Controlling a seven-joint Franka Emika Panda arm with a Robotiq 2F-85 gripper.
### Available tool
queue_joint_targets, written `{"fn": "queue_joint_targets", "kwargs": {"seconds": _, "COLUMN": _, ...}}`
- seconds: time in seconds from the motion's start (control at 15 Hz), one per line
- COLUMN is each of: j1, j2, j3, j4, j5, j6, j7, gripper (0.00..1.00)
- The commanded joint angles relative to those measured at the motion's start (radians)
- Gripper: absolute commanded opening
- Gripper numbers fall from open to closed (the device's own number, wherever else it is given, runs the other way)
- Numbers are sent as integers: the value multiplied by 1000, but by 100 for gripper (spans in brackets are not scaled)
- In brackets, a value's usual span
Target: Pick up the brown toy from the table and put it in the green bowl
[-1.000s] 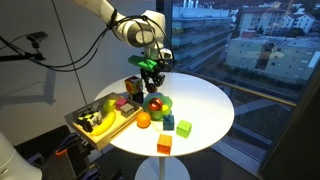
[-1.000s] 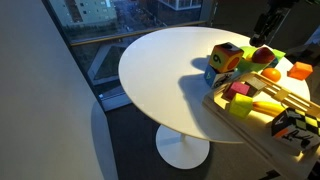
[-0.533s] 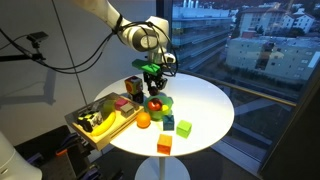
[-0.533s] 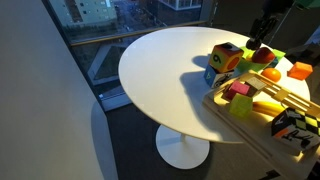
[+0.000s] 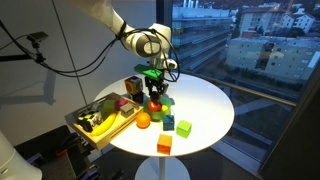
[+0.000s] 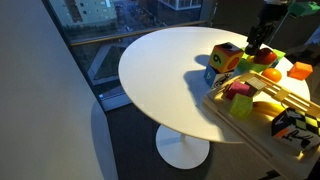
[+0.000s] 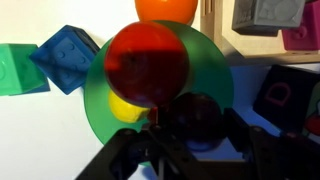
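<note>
My gripper (image 7: 190, 132) is shut on the brown toy (image 7: 195, 118), a dark round lump held between the two fingers. It hangs just over the edge of the green bowl (image 7: 98, 100). The bowl holds a red ball (image 7: 147, 62) and a yellow piece (image 7: 125, 108). In both exterior views the gripper (image 5: 155, 90) (image 6: 258, 42) stands low over the bowl (image 5: 165, 103) (image 6: 276, 57). The toy is too small to make out there.
An orange ball (image 5: 143, 120), a green cube (image 5: 184, 127) and an orange cube (image 5: 164, 145) lie near the bowl. A multicoloured block (image 5: 134, 87) stands behind it. A wooden tray (image 5: 100, 122) of toys overhangs the round white table (image 5: 205, 105). A blue cube (image 7: 65, 58) lies beside the bowl.
My gripper has come down and shifted slightly towards the green bowl with the brown toy still in it. Nothing else moved.
</note>
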Motion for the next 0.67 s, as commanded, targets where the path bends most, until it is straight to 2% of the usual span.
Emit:
{"fn": "queue_joint_targets", "kwargs": {"seconds": 0.0, "j1": -4, "j2": 31, "j3": 2, "j4": 36, "j5": -34, "j6": -30, "j7": 36, "gripper": 44}}
{"fn": "queue_joint_targets", "kwargs": {"seconds": 0.07, "j1": -5, "j2": 33, "j3": 2, "j4": 37, "j5": -35, "j6": -30, "j7": 36, "gripper": 76}}
{"fn": "queue_joint_targets", "kwargs": {"seconds": 0.27, "j1": -5, "j2": 33, "j3": 2, "j4": 31, "j5": -38, "j6": -31, "j7": 38, "gripper": 97}}
{"fn": "queue_joint_targets", "kwargs": {"seconds": 0.33, "j1": -5, "j2": 31, "j3": 2, "j4": 30, "j5": -39, "j6": -33, "j7": 39, "gripper": 100}}
{"fn": "queue_joint_targets", "kwargs": {"seconds": 0.6, "j1": -3, "j2": 10, "j3": 3, "j4": 18, "j5": -41, "j6": -37, "j7": 51, "gripper": 100}}
